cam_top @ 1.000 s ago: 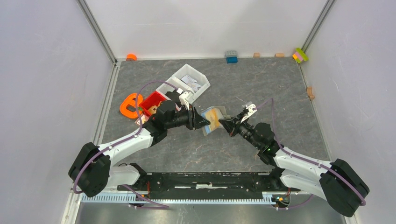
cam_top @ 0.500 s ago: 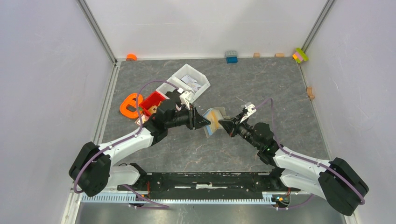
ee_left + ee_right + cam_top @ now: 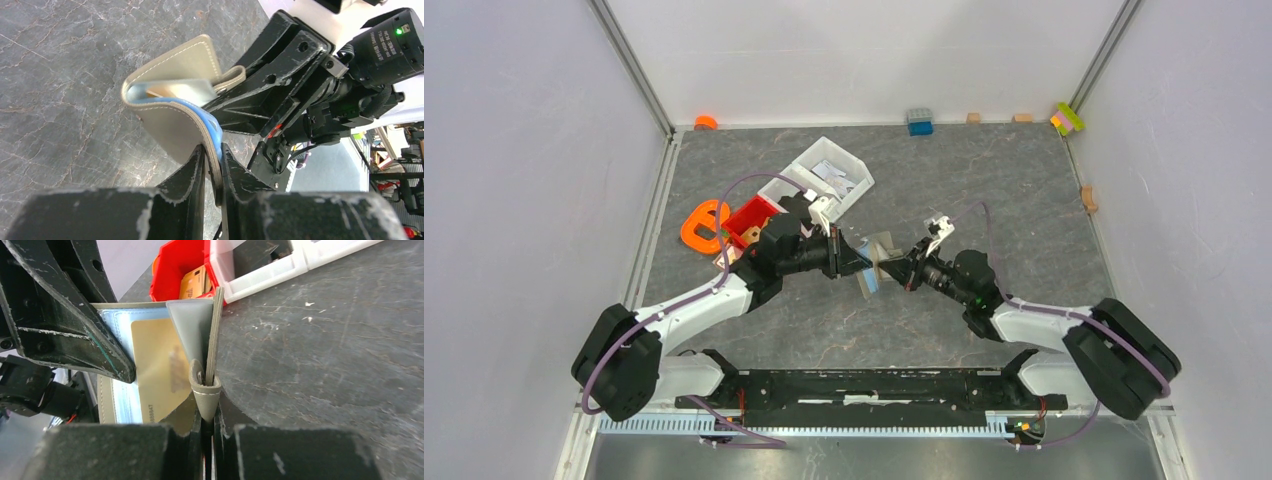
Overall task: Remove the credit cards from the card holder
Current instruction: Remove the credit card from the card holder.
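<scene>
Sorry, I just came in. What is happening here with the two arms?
The two arms hold the taupe card holder open between them, off the table. The left gripper pinches one flap together with its pale blue lining; the right gripper pinches the edge of the other flap. A gold card sits inside. No card is out yet.

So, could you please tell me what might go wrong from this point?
1. The left fingers seem to pinch a flap of the card holder together with its blue lining, so pulling may drag the holder instead of freeing the card.
2. The right fingers grip only the other flap's thin edge; it might slip out.
</scene>
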Controlling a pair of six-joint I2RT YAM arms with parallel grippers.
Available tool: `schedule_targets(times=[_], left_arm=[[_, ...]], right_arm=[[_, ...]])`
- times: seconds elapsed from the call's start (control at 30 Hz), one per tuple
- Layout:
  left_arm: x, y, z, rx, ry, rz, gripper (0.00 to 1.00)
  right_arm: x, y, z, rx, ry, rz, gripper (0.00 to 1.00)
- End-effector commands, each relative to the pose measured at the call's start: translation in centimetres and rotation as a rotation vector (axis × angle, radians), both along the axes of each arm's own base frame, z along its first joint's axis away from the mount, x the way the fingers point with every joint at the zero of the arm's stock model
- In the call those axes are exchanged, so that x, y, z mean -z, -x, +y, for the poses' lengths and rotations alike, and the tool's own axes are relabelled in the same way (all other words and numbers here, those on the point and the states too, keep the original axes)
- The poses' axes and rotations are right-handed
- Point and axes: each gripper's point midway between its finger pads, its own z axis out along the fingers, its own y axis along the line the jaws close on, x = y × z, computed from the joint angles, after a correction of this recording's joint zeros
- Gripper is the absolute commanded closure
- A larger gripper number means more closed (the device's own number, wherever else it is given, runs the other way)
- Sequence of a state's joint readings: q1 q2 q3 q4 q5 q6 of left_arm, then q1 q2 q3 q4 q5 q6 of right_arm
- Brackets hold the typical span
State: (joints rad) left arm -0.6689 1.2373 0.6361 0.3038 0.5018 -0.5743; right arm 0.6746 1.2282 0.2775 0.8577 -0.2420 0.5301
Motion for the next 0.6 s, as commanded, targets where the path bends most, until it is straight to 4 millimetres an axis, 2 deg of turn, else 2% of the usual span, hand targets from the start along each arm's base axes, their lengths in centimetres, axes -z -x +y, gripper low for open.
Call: schedule_targets(times=[0.0, 0.27, 0.57], left_arm=[[-3.6, 0.4, -1.1, 0.075, 0.092, -0.114, 0.82], [-3.7, 0.5, -1.3, 0.091, 0.100, -0.105, 0.84], [-4.3, 1.0, -1.3, 0.107, 0.123, -0.126, 0.85]], right_arm=[[-1.8, 2.0, 3.0, -0.202, -0.086, 0.011, 1.00], [-1.6, 2.0, 3.2, -0.215, -0.085, 0.022, 1.00], [-1.7, 1.6, 2.1, -0.186, -0.121, 0.046, 1.00]])
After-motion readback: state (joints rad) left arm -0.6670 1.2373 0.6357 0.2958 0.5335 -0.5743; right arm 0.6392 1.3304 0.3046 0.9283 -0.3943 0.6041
